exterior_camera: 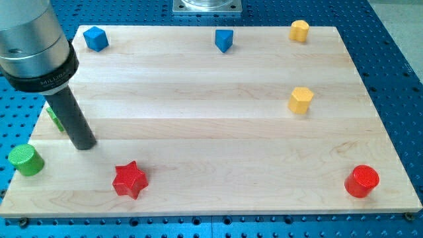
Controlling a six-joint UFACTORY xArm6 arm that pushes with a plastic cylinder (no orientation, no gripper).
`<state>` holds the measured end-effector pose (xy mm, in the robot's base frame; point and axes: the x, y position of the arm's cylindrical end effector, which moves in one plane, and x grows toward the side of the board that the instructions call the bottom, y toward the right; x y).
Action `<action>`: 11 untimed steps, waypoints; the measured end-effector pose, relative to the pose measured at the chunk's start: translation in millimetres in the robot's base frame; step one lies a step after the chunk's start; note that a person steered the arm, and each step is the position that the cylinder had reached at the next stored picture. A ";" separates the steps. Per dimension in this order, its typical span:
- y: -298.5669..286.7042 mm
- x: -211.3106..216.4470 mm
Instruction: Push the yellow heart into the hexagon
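Camera view: the tip (84, 144) is set on the bench (198, 112) up-left of the red star (129, 179); no jaws exist to spread. The yellow heart (299, 30) sits above the yellow hexagon (301, 100), well apart.

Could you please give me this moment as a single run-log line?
my tip: view's left, touching nothing | yellow heart: top right | yellow hexagon: below it, apart | push: not begun
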<state>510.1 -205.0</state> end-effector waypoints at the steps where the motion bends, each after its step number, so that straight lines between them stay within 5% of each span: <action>1: -0.3 0.0; 4: -10.2 15.5; 5: 26.7 14.9; 9: 347.3 -57.9; 11: 434.0 -53.3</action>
<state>456.8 229.0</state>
